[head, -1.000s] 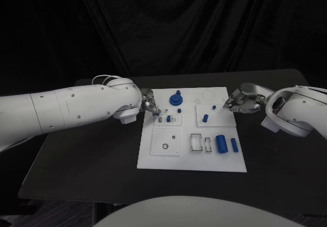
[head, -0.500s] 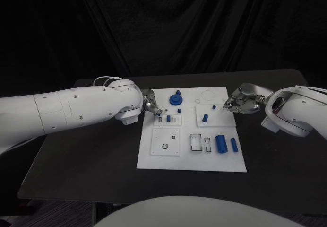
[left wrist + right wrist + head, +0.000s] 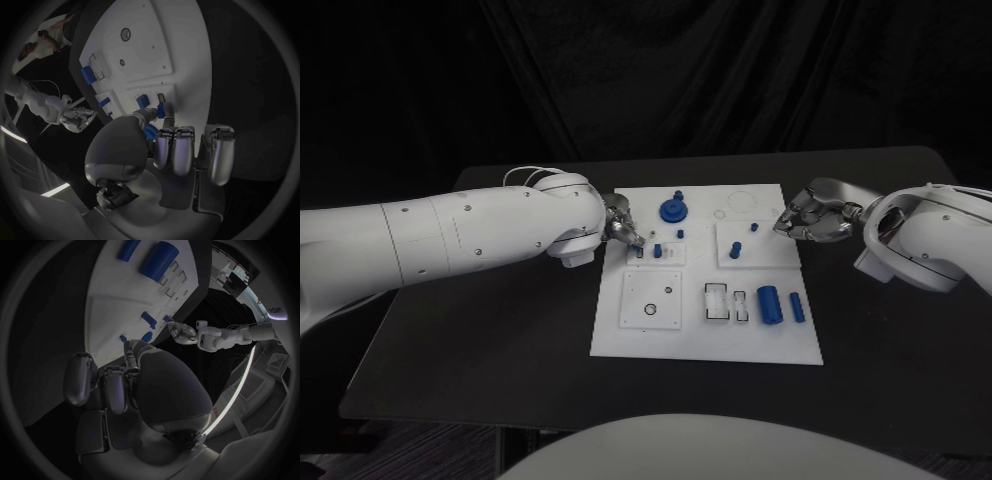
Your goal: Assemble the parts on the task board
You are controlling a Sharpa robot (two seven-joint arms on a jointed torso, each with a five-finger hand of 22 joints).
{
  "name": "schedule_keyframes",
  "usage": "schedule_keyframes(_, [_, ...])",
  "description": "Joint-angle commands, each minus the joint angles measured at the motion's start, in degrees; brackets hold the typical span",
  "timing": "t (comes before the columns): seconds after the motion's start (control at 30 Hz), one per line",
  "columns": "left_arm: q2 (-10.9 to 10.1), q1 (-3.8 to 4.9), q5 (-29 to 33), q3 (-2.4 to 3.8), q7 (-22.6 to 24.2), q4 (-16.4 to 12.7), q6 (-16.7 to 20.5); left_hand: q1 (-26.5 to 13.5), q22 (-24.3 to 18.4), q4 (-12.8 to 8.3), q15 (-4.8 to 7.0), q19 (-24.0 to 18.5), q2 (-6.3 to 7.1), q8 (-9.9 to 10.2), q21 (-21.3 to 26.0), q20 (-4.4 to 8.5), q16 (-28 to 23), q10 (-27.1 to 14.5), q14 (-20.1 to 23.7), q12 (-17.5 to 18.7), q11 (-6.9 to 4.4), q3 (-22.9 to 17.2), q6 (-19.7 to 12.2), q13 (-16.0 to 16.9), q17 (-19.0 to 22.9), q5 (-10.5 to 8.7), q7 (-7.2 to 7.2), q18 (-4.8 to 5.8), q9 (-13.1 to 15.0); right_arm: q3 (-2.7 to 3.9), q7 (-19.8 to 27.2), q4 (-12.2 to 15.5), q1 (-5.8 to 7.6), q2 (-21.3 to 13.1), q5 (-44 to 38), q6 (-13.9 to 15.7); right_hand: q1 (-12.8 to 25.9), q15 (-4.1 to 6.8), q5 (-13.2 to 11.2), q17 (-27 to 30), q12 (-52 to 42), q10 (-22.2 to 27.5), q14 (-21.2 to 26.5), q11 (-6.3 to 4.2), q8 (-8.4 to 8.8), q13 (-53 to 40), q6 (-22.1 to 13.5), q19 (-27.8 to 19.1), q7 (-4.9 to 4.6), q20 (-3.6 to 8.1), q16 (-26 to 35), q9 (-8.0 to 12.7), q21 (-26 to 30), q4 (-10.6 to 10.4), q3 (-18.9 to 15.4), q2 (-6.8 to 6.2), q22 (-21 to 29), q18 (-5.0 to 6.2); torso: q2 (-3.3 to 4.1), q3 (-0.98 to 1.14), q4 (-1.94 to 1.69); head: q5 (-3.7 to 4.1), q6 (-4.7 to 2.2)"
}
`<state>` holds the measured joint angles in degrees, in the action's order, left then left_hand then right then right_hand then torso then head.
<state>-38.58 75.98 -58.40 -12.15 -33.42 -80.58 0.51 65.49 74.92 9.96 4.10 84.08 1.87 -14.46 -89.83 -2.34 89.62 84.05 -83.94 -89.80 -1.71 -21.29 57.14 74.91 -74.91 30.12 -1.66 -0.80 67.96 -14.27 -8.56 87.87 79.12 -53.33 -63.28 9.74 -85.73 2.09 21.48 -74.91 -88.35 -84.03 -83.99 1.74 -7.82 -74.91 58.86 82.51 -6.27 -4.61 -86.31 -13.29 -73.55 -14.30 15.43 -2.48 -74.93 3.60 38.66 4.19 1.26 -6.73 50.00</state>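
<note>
- Black drapes hang behind a black table (image 3: 488, 340), and the white task board (image 3: 708, 340) lies in the middle of it, between the two arms.
- The left hand (image 3: 620, 228) sits at the board's far-left part. In its wrist view the fingers (image 3: 167, 145) curl round a small blue part (image 3: 165, 109), pinched at the tips just above a little fixture block (image 3: 656, 254).
- So that hand is grasping a part. Whether the part already touches its seat I cannot tell from here.
- The right hand (image 3: 812, 218) hovers at the board's opposite edge, fingers curled in. I see nothing between them, so I judge it clenched on nothing.
- Beyond the left fingertips stands a blue round knob-like part (image 3: 674, 210); farther off, towards the right hand, a fat blue cylinder (image 3: 769, 301) and a slimmer blue peg (image 3: 796, 306) lie beside an open slot.
- The step in hand looks like seating the pinched part in the block beneath the left fingers.
- To do it well: keep the part upright, line it over the hole before pressing, and go down slowly.
- Let go only once it stands by itself, and lift the fingers straight away so they don't drag it.
</note>
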Motion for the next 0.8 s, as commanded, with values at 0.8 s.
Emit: schedule_keyframes(0.8, [-0.2,-1.68,-0.3,0.04,1.4,0.1,-2.2,-0.9,15.1,0.0,0.54,5.9,0.12,-0.1,-0.2,0.38,0.4,5.9,-6.1,-0.2,-0.42,-0.6,0.5,15.1,-15.1,-0.63,-0.07,0.8,0.0,0.04,-1.1,-0.2,-0.31,0.2,-0.1,-0.6,-0.2,-0.44,0.3,-11.1,0.3,-3.2,-4.3,0.37,0.07,-12.9,0.0,-0.5,-0.21,0.04,0.3,-0.2,0.2,0.0,0.4,0.42,-9.9,0.3,-0.12,0.07,-0.02,0.01,0.0])
